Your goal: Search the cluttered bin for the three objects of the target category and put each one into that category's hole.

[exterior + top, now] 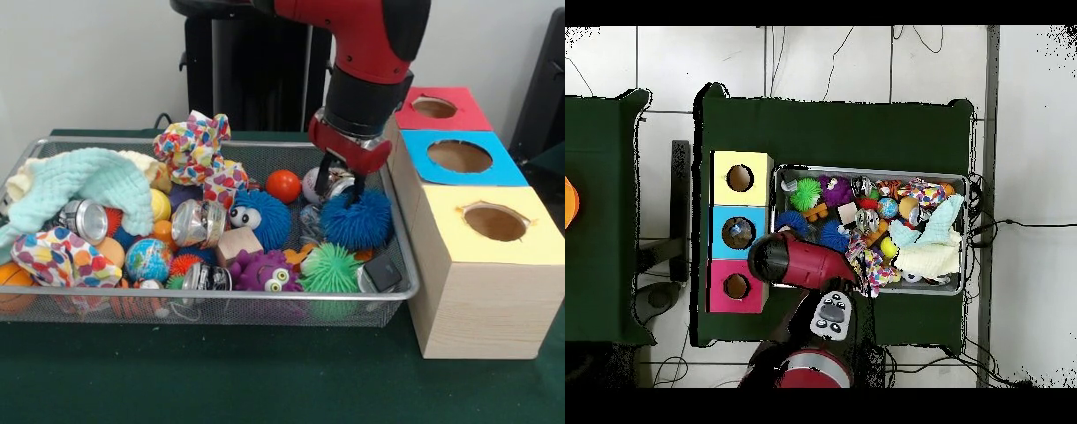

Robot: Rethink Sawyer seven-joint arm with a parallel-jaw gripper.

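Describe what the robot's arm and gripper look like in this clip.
The arm is glossy red with black joint sections, thick and rounded. Its wrist is a black cylinder ending in a red angular gripper mount with thin dark fingers below. From overhead, the arm shows a red shell with a black round end cap and a grey control panel near the base.

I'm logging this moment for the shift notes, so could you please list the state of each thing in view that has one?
end effector: lowered into the bin, fingers open beside the blue spiky ball
blue spiky ball: resting in the bin, not lifted
wire bin: full of clutter
red box, blue box, yellow box: holes open
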